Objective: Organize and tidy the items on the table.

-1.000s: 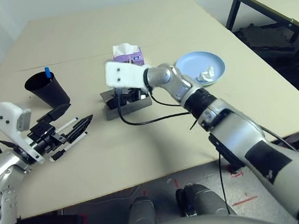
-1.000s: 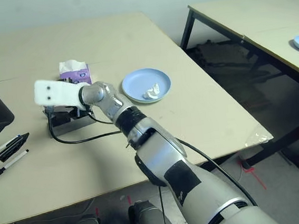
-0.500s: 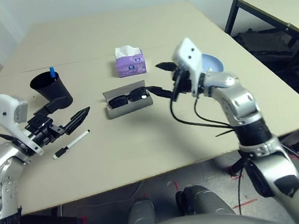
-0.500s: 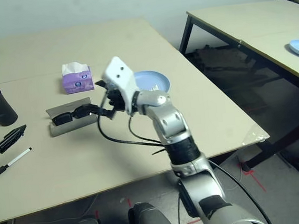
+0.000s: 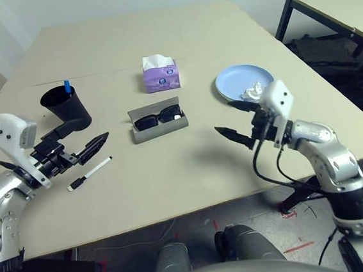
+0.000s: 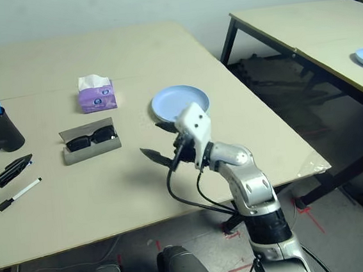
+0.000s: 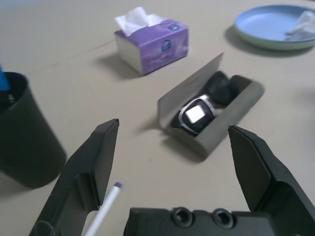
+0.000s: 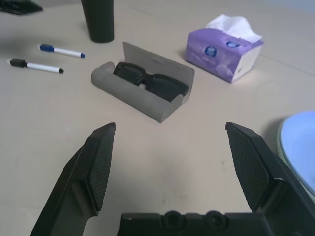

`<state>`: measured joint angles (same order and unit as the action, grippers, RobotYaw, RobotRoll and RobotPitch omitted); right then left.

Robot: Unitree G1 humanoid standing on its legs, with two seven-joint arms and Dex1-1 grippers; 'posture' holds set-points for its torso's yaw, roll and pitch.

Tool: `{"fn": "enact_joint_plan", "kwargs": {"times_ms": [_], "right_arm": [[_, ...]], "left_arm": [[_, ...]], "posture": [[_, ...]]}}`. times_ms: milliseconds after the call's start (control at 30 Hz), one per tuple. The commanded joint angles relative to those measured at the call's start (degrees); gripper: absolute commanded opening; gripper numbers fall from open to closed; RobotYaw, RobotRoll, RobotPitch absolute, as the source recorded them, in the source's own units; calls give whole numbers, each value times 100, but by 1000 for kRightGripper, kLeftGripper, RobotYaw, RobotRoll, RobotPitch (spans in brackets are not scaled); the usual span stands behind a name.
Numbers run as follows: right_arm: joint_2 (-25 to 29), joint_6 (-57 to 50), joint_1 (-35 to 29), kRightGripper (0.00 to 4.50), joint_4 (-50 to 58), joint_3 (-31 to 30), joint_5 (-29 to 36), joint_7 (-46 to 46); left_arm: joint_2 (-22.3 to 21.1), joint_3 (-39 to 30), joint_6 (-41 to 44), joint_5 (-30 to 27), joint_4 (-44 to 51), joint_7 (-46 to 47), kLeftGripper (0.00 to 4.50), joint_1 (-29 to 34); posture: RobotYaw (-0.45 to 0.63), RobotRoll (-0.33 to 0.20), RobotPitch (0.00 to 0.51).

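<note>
Sunglasses [image 5: 157,119] are lying inside the grey case [image 5: 161,128], and the case lid is standing open. The case is sitting in the middle of the table [image 5: 179,40]. My right gripper [image 5: 241,118] is hanging over the table between the case and the blue plate [image 5: 240,79], and its fingers are spread wide and holding nothing. A white tissue [image 5: 252,93] is lying on the plate, which is stacked on a green one.

My left gripper [image 5: 82,138] is waiting near the table's left side with its fingers wide apart too, and it is holding nothing. A marker [image 5: 90,174] with a black cap is lying flat on the table just beside it. The black cup [image 5: 67,108] is standing near it, and a marker with a blue cap [image 5: 67,86] is sticking up out of the cup. A purple tissue box [image 5: 160,76] is sitting behind the case.
</note>
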<state>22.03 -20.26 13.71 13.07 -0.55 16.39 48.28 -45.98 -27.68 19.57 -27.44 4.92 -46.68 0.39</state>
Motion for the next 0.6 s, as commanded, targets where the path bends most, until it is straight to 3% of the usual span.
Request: {"fn": "enact_joint_plan", "kwargs": {"times_ms": [33,233,367,600], "right_arm": [[105,420,-141,4462,-54,109,182,146],[319,928,-507,4462,131,-268,111,469],[319,902,-567,4500,264,-298,214,390],[497,969,-638,4500,364,-396,153,476]], "left_arm": [[-85,355,-88,477,-422,272,4500,-346],[30,964,-77,1105,-1218,755,4500,-1238],[204,1297,-78,1355,-1715,992,3260,-1848],[504,1765,-275,1786,-2549,1199,656,-2659]], "posture": [[-4,0,88],[-26,0,88],[-46,0,88],[-70,0,87]]}}
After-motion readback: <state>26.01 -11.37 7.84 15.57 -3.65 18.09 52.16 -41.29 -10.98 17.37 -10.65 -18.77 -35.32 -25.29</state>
